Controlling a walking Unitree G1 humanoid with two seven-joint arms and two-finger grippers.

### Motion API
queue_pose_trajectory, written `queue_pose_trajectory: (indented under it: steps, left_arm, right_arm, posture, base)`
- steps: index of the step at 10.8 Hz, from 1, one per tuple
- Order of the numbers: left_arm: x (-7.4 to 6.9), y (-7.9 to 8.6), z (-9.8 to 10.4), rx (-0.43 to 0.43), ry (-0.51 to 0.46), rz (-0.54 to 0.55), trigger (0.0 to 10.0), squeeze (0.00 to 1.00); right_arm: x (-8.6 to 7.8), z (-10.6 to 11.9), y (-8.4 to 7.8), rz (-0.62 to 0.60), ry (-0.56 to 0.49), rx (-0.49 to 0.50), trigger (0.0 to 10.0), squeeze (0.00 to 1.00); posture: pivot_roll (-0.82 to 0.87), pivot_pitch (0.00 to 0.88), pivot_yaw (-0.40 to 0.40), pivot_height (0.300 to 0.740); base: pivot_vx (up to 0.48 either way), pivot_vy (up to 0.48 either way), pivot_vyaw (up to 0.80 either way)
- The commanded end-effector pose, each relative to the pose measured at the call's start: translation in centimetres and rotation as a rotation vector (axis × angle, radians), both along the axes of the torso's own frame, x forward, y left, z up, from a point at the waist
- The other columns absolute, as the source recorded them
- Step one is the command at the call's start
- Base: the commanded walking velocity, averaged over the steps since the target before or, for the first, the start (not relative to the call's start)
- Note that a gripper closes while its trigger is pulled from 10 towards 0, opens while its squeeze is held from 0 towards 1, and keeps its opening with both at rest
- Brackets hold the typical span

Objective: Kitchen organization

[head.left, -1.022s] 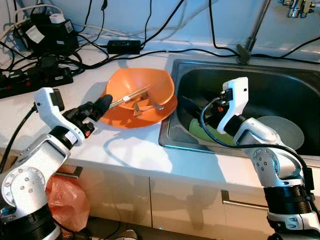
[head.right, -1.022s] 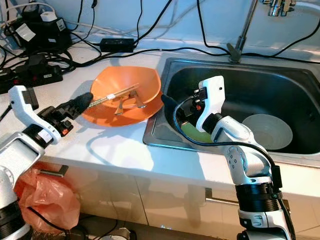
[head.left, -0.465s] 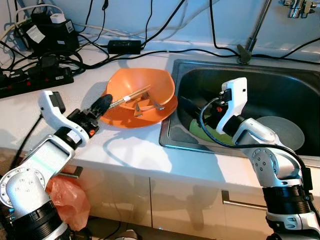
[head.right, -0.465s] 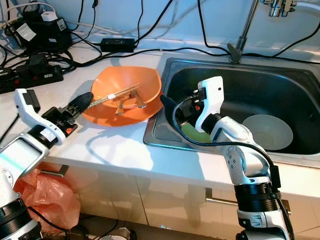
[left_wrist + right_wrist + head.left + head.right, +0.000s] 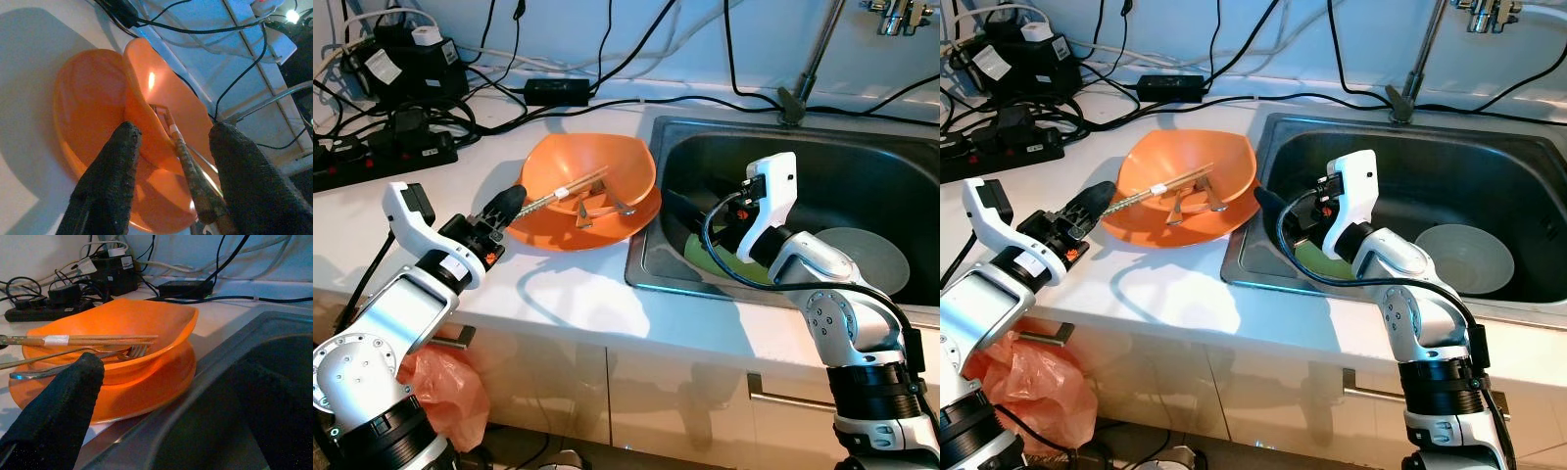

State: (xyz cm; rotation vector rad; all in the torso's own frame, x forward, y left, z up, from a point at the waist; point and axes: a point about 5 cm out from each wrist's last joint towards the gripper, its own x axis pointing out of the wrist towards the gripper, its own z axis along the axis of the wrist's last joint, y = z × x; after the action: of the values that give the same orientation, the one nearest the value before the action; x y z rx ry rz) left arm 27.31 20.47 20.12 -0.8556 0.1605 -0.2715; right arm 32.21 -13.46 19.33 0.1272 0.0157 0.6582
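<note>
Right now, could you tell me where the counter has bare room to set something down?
Bare counter lies in front of the orange bowl, between the left tool and the sink edge. The back-left corner is crowded with power strips and cables.

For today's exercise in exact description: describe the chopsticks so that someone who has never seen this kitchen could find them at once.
Start at the steel sink and look to the white counter on its left, where an orange bowl sits on an orange plate. The chopsticks lie across the bowl, pointing toward the left hand. Unlike the metal fork beside them, they are a brown wooden pair bound by a white band.
</note>
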Motion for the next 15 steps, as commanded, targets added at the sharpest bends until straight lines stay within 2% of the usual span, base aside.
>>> queue_pose_trajectory:
  steps: [1,2,4,5,6,7,8,15]
  left_arm:
    - [0.3,-0.1,0.4,-0.01,-0.004,-0.005,0.0,0.0]
    - [0.2,-0.1,0.4,-0.013,0.0,-0.004,0.0,0.0]
    - [0.2,-0.3,0.4,-0.016,0.013,-0.016,0.0,0.0]
    - [0.3,-0.4,0.4,-0.001,0.017,-0.033,6.6,0.0]
    - [0.3,-0.5,0.3,-0.002,0.022,-0.042,10.0,0.0]
    - [0.3,-0.6,0.4,-0.011,0.016,-0.051,8.9,0.0]
    - [0.3,-0.7,0.4,-0.02,0.014,-0.05,0.0,0.0]
    - [0.4,-0.9,0.8,-0.083,0.01,-0.06,0.0,0.0]
  right_arm:
    - [-0.2,-0.3,0.1,0.017,0.017,-0.008,10.0,0.0]
    - [-0.2,-0.3,0.1,0.017,0.017,-0.008,10.0,0.0]
    - [-0.8,-0.5,0.2,0.096,0.041,-0.016,10.0,0.0]
    - [-1.4,-0.6,0.4,0.158,0.051,-0.025,10.0,0.0]
    - [-2.1,-0.7,0.7,0.226,0.062,-0.033,10.0,0.0]
    - [-2.1,-0.7,0.7,0.225,0.06,-0.034,10.0,0.0]
    - [-2.1,-0.7,0.6,0.22,0.062,-0.034,10.0,0.0]
    - [-2.3,-0.9,0.8,0.226,0.07,-0.034,10.0,0.0]
  posture:
    - [0.22,0.04,0.042,0.74]
    - [0.22,0.04,0.042,0.74]
    - [0.22,0.039,0.041,0.74]
    - [0.22,0.036,0.043,0.74]
    - [0.22,0.033,0.045,0.74]
    - [0.21,0.032,0.047,0.74]
    - [0.21,0.031,0.048,0.74]
    - [0.21,0.031,0.051,0.74]
  base:
    - [0.0,0.0,0.0]
    - [0.0,0.0,0.0]
    - [0.0,0.0,0.0]
    - [0.0,0.0,0.0]
    - [0.0,0.0,0.0]
    - [0.0,0.0,0.0]
    - [0.0,0.0,0.0]
    - [0.0,0.0,0.0]
